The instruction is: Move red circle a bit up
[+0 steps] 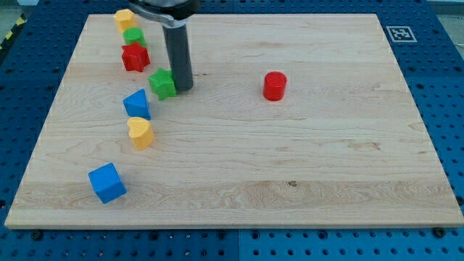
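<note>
- The red circle stands alone right of the board's centre, nearer the top edge, untouched.
- My tip, a bare rod with no jaws to open or close, rests against the green star towards the top-left corner.
- Approach pending: the tip must likely swing below the circle, then push upward.

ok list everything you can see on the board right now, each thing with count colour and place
red circle: 1, red, right of centre, alone
red star: 1, red, upper left
green block: 1, green, above the red star
green star: 1, green, beside my tip
yellow block: 1, yellow, top left
yellow heart: 1, yellow, left
blue block: 1, blue, above the yellow heart
blue cube: 1, blue, lower left
board: 1, light wood
my tip: 1, dark, at the green star's right, far left of the red circle
</note>
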Controlling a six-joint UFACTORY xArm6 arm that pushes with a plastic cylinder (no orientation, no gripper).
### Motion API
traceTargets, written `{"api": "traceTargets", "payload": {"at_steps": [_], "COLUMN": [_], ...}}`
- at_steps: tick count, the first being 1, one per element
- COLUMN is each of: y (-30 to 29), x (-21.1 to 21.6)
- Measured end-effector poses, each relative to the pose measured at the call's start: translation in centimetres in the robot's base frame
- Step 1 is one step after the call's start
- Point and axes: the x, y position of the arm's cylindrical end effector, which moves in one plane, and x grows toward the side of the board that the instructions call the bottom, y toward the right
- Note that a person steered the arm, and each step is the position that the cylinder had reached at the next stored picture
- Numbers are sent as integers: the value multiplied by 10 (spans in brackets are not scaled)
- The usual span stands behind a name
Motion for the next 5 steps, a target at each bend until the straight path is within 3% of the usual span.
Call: {"api": "traceTargets", "payload": {"at_steps": [3,5], "y": [-42,27], "x": [-42,-25]}}
